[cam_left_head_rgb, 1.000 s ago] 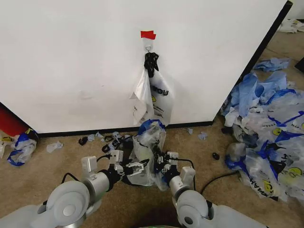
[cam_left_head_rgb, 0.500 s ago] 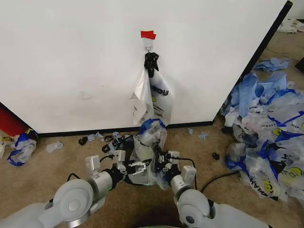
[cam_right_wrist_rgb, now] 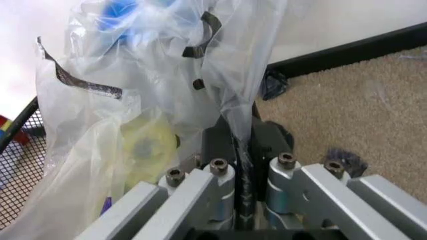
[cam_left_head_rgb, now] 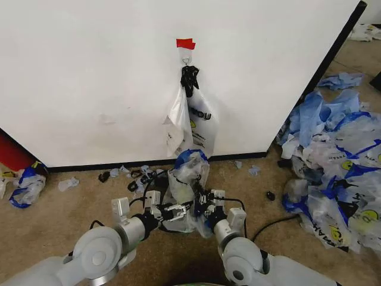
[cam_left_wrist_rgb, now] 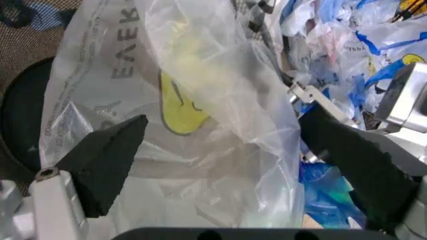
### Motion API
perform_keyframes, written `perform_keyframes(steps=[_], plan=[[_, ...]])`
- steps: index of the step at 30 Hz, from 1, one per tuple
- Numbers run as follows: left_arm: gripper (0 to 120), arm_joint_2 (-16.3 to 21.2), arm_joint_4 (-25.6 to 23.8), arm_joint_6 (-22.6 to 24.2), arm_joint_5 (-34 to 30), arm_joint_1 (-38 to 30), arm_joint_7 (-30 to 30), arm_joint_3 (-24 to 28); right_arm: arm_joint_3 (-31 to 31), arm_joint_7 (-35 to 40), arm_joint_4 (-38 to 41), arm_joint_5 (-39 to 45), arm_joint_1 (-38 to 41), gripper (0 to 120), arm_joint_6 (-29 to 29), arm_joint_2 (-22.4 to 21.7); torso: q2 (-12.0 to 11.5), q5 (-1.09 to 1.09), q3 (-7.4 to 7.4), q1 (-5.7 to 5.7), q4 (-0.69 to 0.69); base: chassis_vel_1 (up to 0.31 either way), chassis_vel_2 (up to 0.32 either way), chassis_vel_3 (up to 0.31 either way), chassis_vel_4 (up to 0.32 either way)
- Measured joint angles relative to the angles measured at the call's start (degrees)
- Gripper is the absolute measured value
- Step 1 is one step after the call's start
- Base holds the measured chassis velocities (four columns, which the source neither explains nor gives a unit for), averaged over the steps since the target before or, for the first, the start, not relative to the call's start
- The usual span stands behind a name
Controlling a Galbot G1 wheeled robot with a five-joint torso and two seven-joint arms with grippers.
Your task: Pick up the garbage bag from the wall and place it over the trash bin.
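Observation:
The garbage bag [cam_left_head_rgb: 187,185], thin whitish plastic with blue trim and a yellow smiley, stands bunched over the black mesh trash bin [cam_right_wrist_rgb: 15,165], which it mostly hides. My left gripper [cam_left_head_rgb: 175,210] is at the bag's near left side. In the left wrist view this gripper [cam_left_wrist_rgb: 223,120] is open, its dark fingers [cam_left_wrist_rgb: 107,160] spread wide with the bag's film between them. My right gripper [cam_left_head_rgb: 203,206] is at the bag's near right side. Seen from the right wrist, it [cam_right_wrist_rgb: 241,200] is shut on a fold of the film.
The white wall [cam_left_head_rgb: 89,77] stands behind, with a red tape patch [cam_left_head_rgb: 185,43] and a hook holding another similar bag [cam_left_head_rgb: 191,122]. A heap of bags [cam_left_head_rgb: 333,167] covers the floor on the right. Scraps lie along the black base strip [cam_left_head_rgb: 119,171], and a red object [cam_left_head_rgb: 12,156] sits far left.
My left arm has crept forward and rightward, bringing its gripper closer against the bag. The right gripper and the bag have hardly moved.

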Motion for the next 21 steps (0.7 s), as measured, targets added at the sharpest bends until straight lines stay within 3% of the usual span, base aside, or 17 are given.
perform_keyframes(steps=[16, 21], plan=[[94, -2.09, 1.86, 0.02, 0.18, -2.11, -0.05, 3.26, 0.75, 0.07, -0.44, -0.09, -0.08, 1, 0.02, -0.32, 0.0, 0.0, 0.0, 0.0, 0.0, 0.0, 0.0, 0.0, 0.0], [78, -2.79, 2.5, -0.03, 0.6, -2.71, -0.09, 4.31, 0.94, 0.14, -0.48, -0.16, -0.21, 1, 0.03, -0.38, 0.0, 0.0, 0.0, 0.0, 0.0, 0.0, 0.0, 0.0, 0.0]])
